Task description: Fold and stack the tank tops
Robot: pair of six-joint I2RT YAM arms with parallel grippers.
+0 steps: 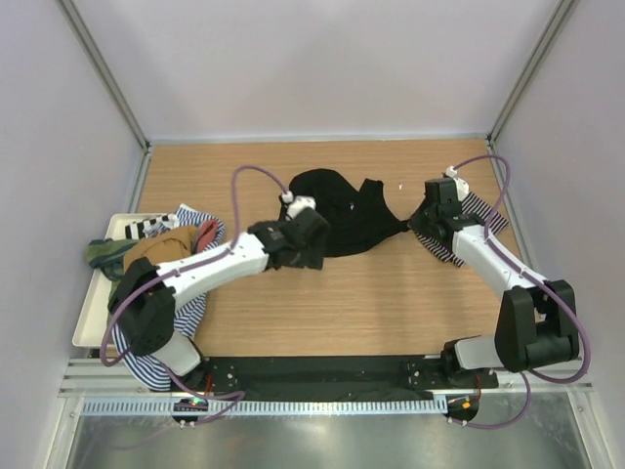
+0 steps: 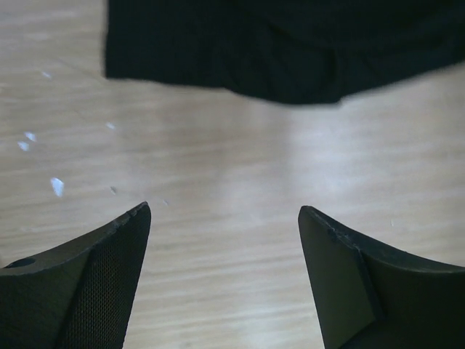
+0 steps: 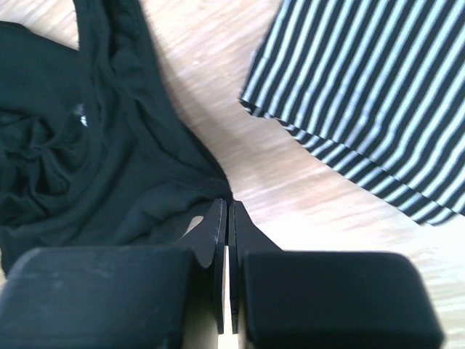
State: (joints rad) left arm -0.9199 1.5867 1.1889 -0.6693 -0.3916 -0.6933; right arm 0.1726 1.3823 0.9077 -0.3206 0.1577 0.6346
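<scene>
A plain black tank top (image 1: 342, 220) lies crumpled at mid-table. My left gripper (image 1: 301, 256) hovers over its near-left edge, open and with only bare wood between its fingers (image 2: 123, 247); the black cloth (image 2: 290, 51) lies just ahead of them. My right gripper (image 1: 418, 225) is shut, with the top's right corner (image 3: 87, 160) pinched at its tips (image 3: 225, 207). A finely black-and-white striped tank top (image 1: 483, 217) lies flat at the right, partly under the right arm, and fills the upper right of the right wrist view (image 3: 378, 94).
A white tray (image 1: 93, 313) at the left edge holds a heap of tan (image 1: 161, 249), green (image 1: 103, 254) and blue-and-white striped (image 1: 190, 220) tops, and striped cloth spills over its near side. Frame posts stand at the back corners.
</scene>
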